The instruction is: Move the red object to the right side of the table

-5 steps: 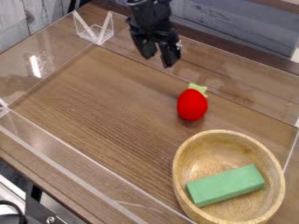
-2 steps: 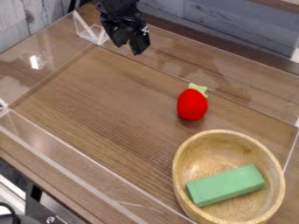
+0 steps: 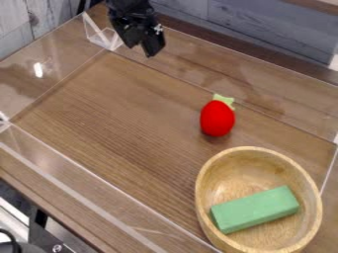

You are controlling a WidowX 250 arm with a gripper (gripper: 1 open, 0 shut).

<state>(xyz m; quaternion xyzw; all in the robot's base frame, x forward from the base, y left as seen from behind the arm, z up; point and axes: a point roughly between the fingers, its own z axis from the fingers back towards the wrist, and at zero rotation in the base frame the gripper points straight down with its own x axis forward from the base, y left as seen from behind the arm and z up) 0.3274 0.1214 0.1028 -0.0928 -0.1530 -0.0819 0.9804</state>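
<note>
With gripper [image 3: 144,40] up at the far left end of the tabletop [image 3: 119,119], near the back acrylic wall [image 3: 40,59]: jaws slightly apart, nothing between them, pointing steeply down, hanging above the wood surface without touching it. Black fingers [image 3: 153,43] dark against the lighter background, detail of the tips hard to make out. Red object [image 3: 216,117] sitting on the tabletop right of centre, well apart from the gripper, small green leafy tip pointing toward the back. Resting directly on the wood grain, not in contact with anything else. Round wooden bowl [image 3: 224,173] at the near right corner, just in front of the red object but not touching it. Green rectangular block [image 3: 255,210] lying flat inside the bowl, angled slightly, one end toward the bowl's right rim. Clear low walls running round the tabletop edges, glare patch on the left wall. Small clear triangular bracket [image 3: 101,36] at the back left corner, just left of the gripper. Rest of the wood surface between gripper and red object bare.
</note>
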